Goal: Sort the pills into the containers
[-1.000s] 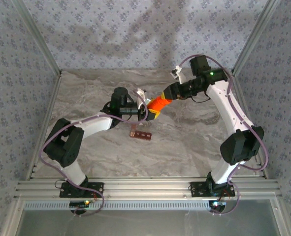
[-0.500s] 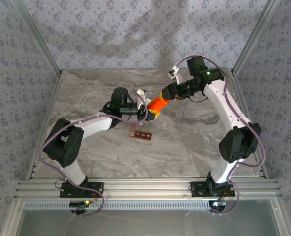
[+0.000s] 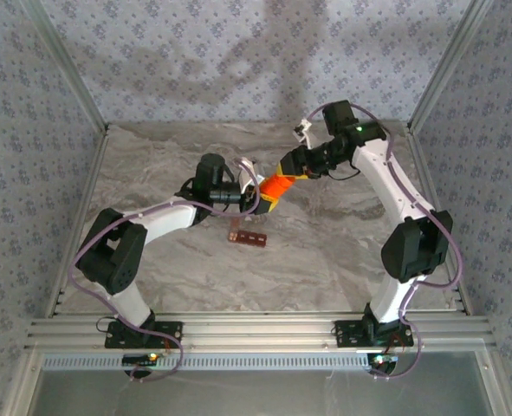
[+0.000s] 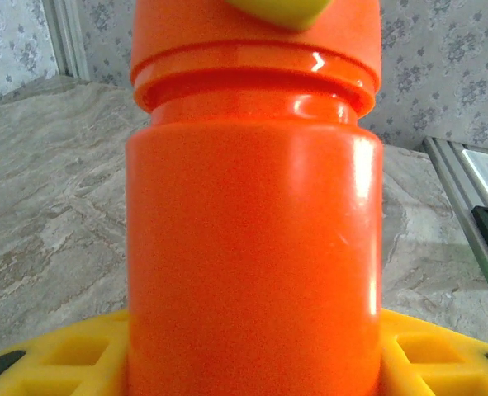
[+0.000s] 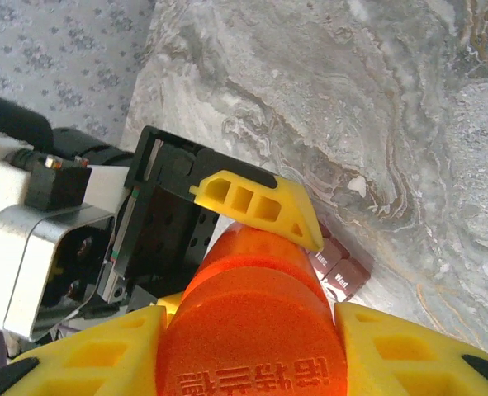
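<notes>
Right hand (image 5: 252, 351) and left hand (image 5: 231, 239) grip orange bottle (image 5: 256, 285) (containers (image 5: 339, 270) behind).

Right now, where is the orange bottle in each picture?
Top external: orange bottle in the middle, between left gripper and right gripper.
Left wrist: centre, huge, cap at top.
Right wrist: bottom centre, cap facing the camera.
Shared landmark: the marbled table under it.

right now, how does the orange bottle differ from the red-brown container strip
The orange bottle is a bright, glossy cylinder; the container strip is a flat, dark red-brown row of compartments. The bottle is gripped between the left end effector and right end effector; the strip lies on the table, ungripped. Both sit near mid-table.
</notes>
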Controlling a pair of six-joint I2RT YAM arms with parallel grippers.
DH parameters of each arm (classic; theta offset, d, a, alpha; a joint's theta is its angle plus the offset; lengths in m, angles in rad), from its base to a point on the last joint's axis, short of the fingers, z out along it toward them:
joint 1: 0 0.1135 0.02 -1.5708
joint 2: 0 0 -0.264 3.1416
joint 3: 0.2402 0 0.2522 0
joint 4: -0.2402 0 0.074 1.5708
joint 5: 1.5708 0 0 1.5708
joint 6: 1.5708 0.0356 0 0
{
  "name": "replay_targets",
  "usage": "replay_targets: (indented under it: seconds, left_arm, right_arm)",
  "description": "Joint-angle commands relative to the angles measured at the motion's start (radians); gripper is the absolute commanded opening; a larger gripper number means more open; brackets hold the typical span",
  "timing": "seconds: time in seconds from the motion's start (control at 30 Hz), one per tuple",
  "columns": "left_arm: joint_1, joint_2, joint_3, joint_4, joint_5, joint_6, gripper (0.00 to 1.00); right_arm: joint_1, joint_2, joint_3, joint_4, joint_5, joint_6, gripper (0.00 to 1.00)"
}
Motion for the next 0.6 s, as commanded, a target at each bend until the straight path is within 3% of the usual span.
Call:
replay_targets:
  seconds: [0.0,0.1,0.37,0.57]
  left_arm:
    - [-0.028,-0.030,0.075,0.102,0.054,0.023,0.00]
    - [-0.032,-0.023,0.084,0.107,0.051,0.016,0.00]
    - [-0.033,-0.019,0.066,0.119,0.010,0.012,0.00]
    - [-0.031,-0.014,0.017,0.220,-0.059,-0.042,0.00]
  right_arm:
    - [0.057,0.043,-0.013,0.040,0.013,0.136,0.38]
    - [0.083,0.043,-0.031,0.079,0.035,0.223,0.39]
    - [0.084,0.041,-0.033,0.061,0.032,0.236,0.44]
    - [0.068,0.015,-0.027,0.094,0.060,0.262,0.50]
